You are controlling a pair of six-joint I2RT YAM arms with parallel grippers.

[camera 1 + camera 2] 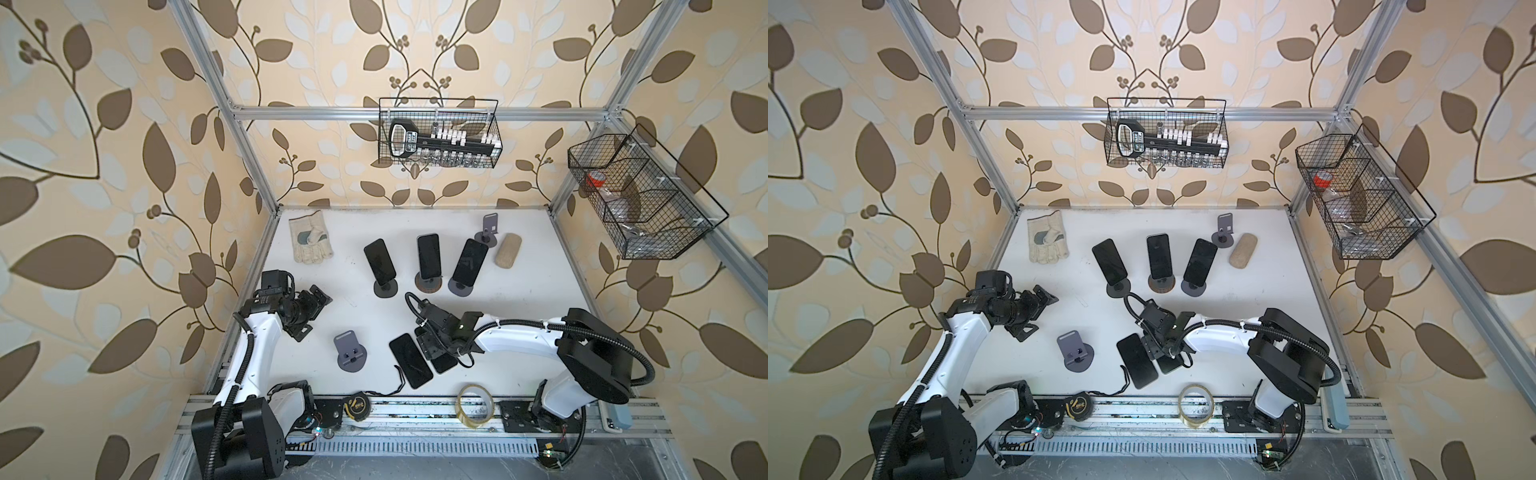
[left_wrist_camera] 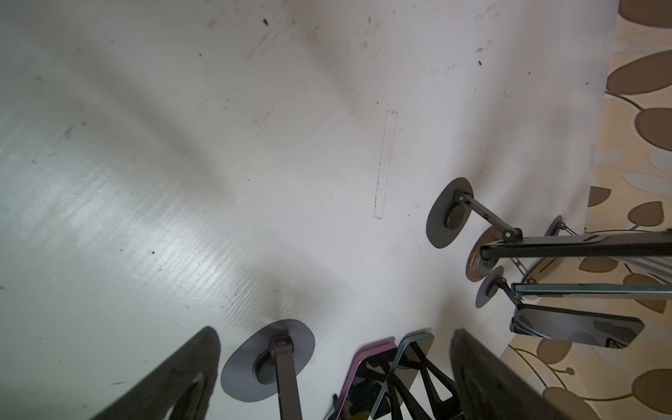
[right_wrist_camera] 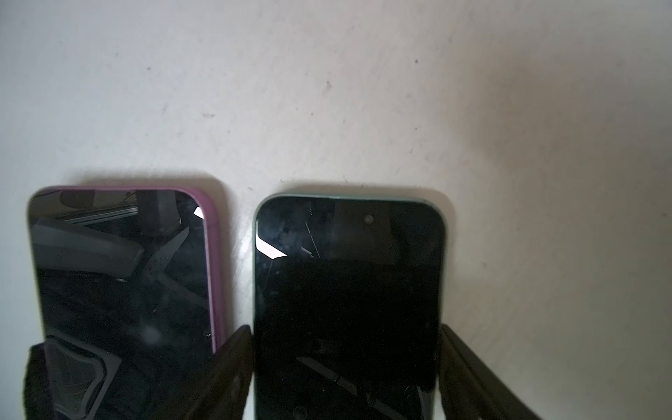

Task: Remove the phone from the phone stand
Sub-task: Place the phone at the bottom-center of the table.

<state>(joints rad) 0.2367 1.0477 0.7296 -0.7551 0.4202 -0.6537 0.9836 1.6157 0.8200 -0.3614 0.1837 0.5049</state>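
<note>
In a top view the right gripper point(image 1: 432, 349) sits over the phone point(image 1: 444, 365), flat on the table point(image 1: 316, 257) at 3 o'clock from an empty stand point(image 1: 351, 351). The left gripper point(image 1: 312, 312) gapes wide, empty, farther off. The right wrist view shows fingers point(image 3: 232, 371) clamped on its long edges.

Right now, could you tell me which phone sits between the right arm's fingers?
The green-edged phone, lying flat on the table: a finger flanks each long edge. The purple-cased phone lies beside it, outside the fingers; three others lean on stands.

Right pincer point(image 1: 433, 351) sits low over 1 phone point(image 1: 444, 363), with another phone point(image 1: 410, 360) flat just beside it.
</note>
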